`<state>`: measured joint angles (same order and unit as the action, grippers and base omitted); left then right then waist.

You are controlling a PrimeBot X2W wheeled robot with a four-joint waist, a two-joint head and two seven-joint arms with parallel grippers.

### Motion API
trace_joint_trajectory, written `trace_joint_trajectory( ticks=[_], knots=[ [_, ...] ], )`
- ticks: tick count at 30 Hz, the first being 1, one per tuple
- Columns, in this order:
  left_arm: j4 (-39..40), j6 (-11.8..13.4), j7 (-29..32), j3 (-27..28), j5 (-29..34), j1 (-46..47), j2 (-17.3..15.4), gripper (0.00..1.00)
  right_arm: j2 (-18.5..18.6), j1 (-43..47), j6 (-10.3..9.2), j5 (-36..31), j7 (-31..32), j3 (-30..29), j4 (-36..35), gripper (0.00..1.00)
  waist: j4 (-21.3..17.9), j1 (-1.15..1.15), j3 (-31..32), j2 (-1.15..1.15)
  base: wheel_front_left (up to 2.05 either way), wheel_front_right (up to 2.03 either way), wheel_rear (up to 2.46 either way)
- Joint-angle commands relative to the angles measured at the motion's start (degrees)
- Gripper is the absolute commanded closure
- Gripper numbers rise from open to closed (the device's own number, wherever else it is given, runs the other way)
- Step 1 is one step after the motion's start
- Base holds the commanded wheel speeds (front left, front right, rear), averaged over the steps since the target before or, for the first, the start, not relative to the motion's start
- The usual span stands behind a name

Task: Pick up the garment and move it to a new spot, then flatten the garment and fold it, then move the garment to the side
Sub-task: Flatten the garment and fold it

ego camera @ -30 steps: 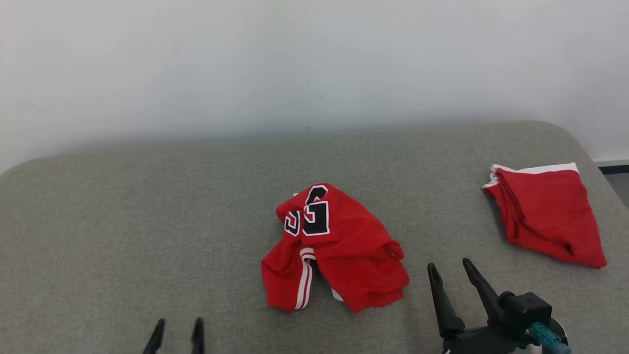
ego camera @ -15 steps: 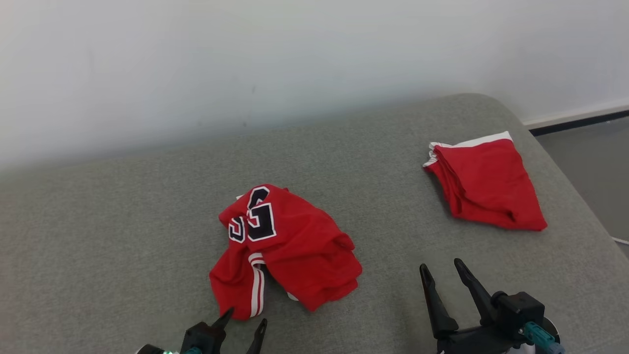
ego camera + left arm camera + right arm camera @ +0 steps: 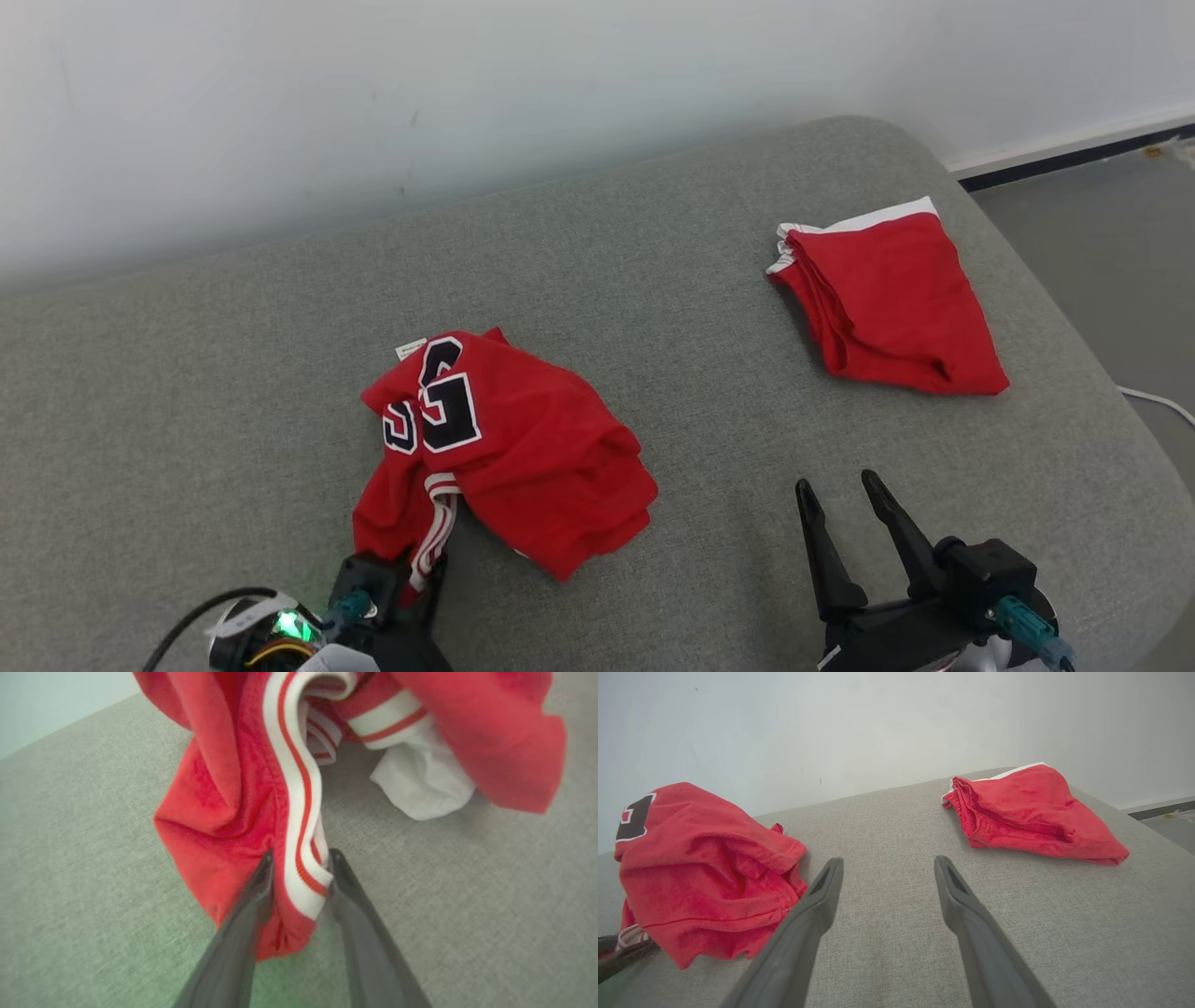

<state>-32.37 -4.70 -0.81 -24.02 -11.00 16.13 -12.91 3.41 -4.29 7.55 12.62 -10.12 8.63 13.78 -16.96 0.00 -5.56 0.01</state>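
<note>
Left gripper has advanced to straddle garment hem, part-open; right gripper gapes empty.

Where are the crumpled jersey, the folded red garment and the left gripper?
crumpled jersey (image 3: 546, 457): head view, red body beside the black number.
folded red garment (image 3: 896, 299): head view, middle of top layer.
left gripper (image 3: 301, 855): left wrist view, midway between fingertips, over striped trim.

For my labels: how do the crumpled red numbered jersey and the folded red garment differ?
The crumpled red jersey is bunched; the folded red garment lies flat. The jersey shows black numbers; the folded garment shows none. Both are red with white trim.
</note>
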Motion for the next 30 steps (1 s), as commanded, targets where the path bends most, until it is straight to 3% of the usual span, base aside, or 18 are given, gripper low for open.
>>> trace_joint_trajectory(
  ticks=[1, 10, 22, 27, 30],
  knots=[
    [0.0, 0.0, -0.6, 0.2, -0.8, 0.8, 0.3, 1.0, -0.2, -0.5, -0.14, 0.2, -0.3, 0.1, 0.0, 0.0, 0.2, 0.0, -0.1, -0.01, 0.0, 0.0, 0.0],
    [8.2, -1.2, -5.7, 0.2, -1.8, 13.1, 3.6, 1.0, -0.4, -1.6, -0.14, 0.4, -1.0, 0.5, 1.3, 0.0, 1.8, 0.0, 0.4, -0.01, 0.0, 0.0, 0.0],
    [17.1, -2.4, -3.1, -4.2, -2.3, 35.4, 7.2, 1.0, -0.5, -2.4, -0.14, 1.0, -1.7, 1.6, 2.8, 0.0, 0.0, 0.0, 1.3, -0.01, 0.0, 0.0, 0.0],
    [17.2, -1.9, -3.1, -3.9, -3.8, 38.2, 8.1, 1.0, -0.5, -2.4, -0.14, 0.8, -2.0, 1.3, 2.9, 0.0, -0.2, 0.0, 1.1, -0.01, 0.0, 0.0, 0.0],
    [15.1, -0.5, -2.3, -2.5, -4.2, 36.9, 6.6, 1.0, -0.5, -2.3, -0.14, 0.7, -2.1, 0.9, 2.9, 0.0, 0.1, 0.0, 0.9, -0.01, 0.0, 0.0, 0.0]
  ],
)
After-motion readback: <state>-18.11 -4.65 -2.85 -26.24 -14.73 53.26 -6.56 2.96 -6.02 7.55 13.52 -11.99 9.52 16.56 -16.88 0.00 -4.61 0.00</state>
